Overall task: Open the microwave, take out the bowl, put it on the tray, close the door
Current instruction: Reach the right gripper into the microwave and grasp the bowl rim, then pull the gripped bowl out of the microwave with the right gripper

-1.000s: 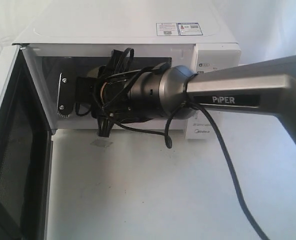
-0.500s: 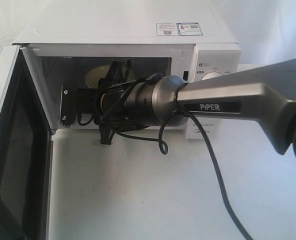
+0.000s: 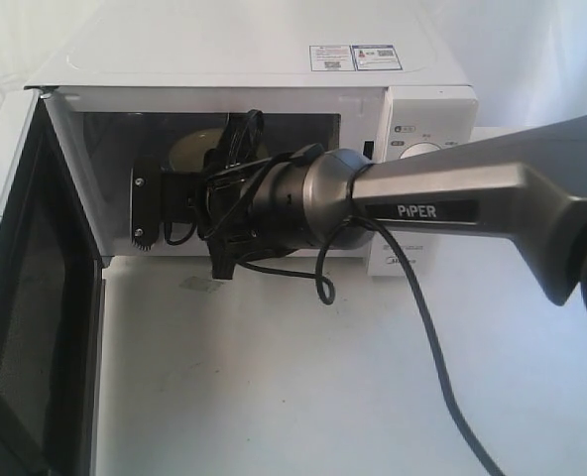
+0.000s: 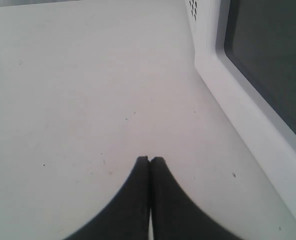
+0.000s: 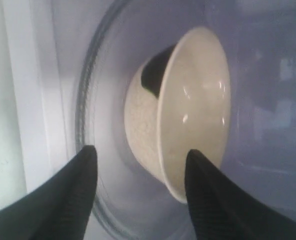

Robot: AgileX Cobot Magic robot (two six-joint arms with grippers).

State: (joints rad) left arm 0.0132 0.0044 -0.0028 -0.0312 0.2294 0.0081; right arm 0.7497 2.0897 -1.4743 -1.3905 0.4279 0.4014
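My right end effector (image 5: 140, 160) stands open inside the microwave (image 3: 254, 59), one finger on each side of the bowl's (image 5: 193, 100) near rim, not closed on it. The bowl is cream, glossy and flared, resting on the glass turntable (image 5: 100, 85).

From outside, the door (image 3: 36, 297) hangs wide open at the microwave's left. I judge that opening is done, while lifting out, traying and closing remain. No tray shows.

My left end effector (image 4: 150, 161) is closed on nothing, over the table (image 4: 63, 75) beside the microwave's door.
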